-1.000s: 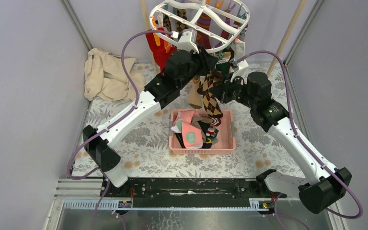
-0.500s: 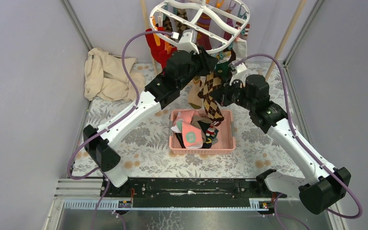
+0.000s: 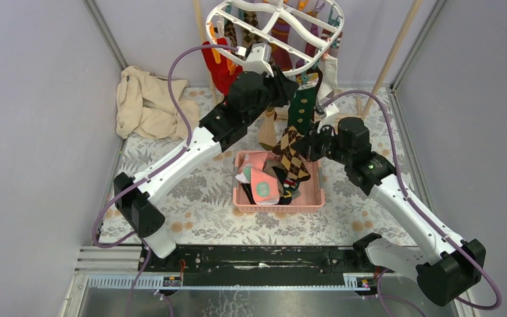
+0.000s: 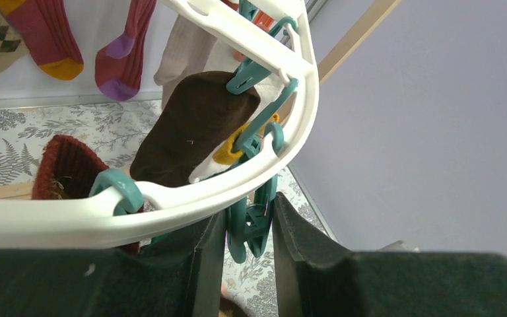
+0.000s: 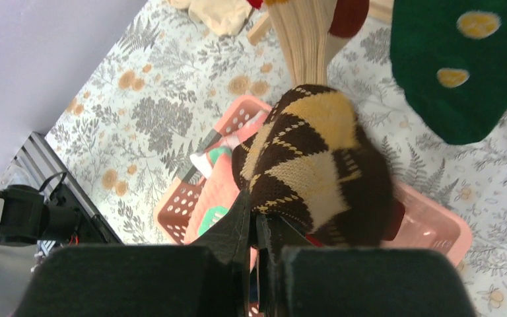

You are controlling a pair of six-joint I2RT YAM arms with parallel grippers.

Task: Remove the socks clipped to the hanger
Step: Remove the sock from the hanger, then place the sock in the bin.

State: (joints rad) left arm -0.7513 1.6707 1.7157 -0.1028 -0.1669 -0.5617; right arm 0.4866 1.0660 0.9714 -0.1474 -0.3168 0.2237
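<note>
Sock removal, transfer step. The right claw [image 5: 259,221] is clamped on the cuff edge of a brown-and-cream argyle sock [image 5: 317,172], a soft ribbed knit that hangs above the pink slotted basket [image 3: 311,198] and appears free of the hanger [image 4: 191,195]. The left claw [image 4: 249,216] is raised at the hanger's near rim, its dark fingers closed on either side of a teal plastic clip [image 4: 254,228]. The hanger is a smooth white oval of rigid plastic, suspended over the far part of the floral-patterned counter [image 3: 191,191]. Other socks [image 4: 191,132] hang clipped round it. The next move probably calls for parting the right claw over the basket, then a squeeze on the clip to free another sock.
</note>
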